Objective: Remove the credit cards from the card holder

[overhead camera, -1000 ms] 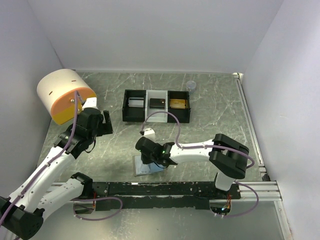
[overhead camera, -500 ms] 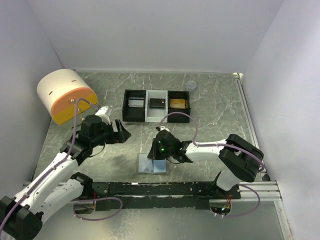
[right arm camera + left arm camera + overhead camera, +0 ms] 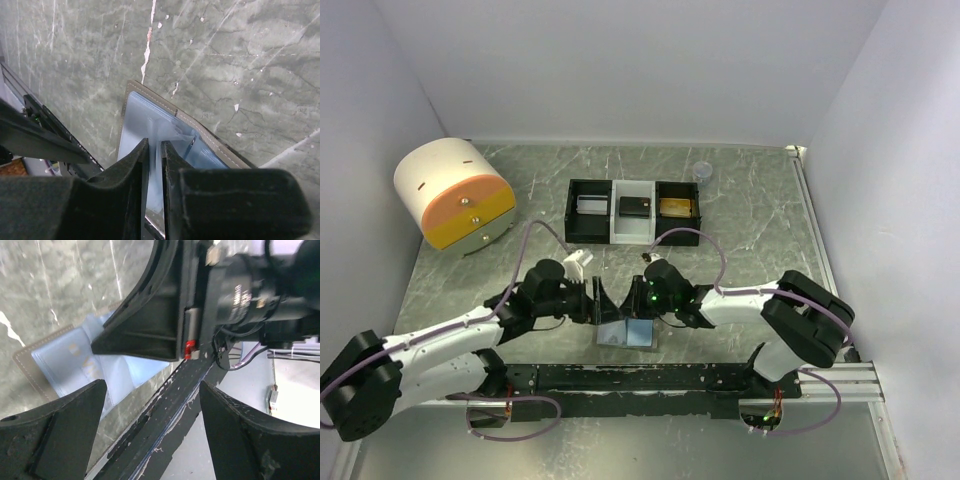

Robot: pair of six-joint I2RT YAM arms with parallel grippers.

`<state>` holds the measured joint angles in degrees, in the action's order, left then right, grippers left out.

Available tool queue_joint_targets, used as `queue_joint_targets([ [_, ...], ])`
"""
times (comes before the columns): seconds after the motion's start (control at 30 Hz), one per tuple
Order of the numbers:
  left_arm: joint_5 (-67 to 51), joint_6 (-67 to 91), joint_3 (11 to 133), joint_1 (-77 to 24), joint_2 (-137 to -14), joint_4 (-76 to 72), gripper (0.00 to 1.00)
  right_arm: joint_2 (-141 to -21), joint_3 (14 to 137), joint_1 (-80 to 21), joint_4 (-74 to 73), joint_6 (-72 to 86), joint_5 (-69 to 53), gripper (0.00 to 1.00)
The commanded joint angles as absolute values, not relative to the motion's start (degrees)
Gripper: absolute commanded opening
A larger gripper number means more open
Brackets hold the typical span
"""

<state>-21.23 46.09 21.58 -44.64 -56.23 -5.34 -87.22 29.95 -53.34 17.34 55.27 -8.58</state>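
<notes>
The card holder (image 3: 618, 336) lies opened flat near the table's front edge, grey outside with pale blue lining (image 3: 142, 117). My right gripper (image 3: 640, 304) stands over its right part, and in the right wrist view the right gripper (image 3: 155, 146) is shut on a thin pale blue inner flap of the holder. My left gripper (image 3: 596, 300) hovers open just left of the right one. In the left wrist view the left gripper (image 3: 150, 390) has nothing between its fingers, and the card holder (image 3: 65, 365) lies beyond them. I cannot make out any credit cards inside the holder.
A black-and-white three-compartment tray (image 3: 569, 212) stands behind the holder, with one flat card-like piece in each compartment. A round white and orange drawer box (image 3: 450, 190) sits at the back left, and a small clear cup (image 3: 702, 171) at the back. The black base rail (image 3: 620, 378) runs along the front.
My left arm swung from beside the round box down to the holder, its jaws a little narrower. The right gripper shifted right and settled over the holder, which slid slightly right.
</notes>
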Motion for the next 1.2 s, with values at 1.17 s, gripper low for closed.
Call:
queue_joint_targets([
  [1.17,-15.69,54.58,21.9,-57.53,-80.15,-34.43,0.73,-72.42,34.83,-51.28,-7.68,52.34,9.16,0.54],
])
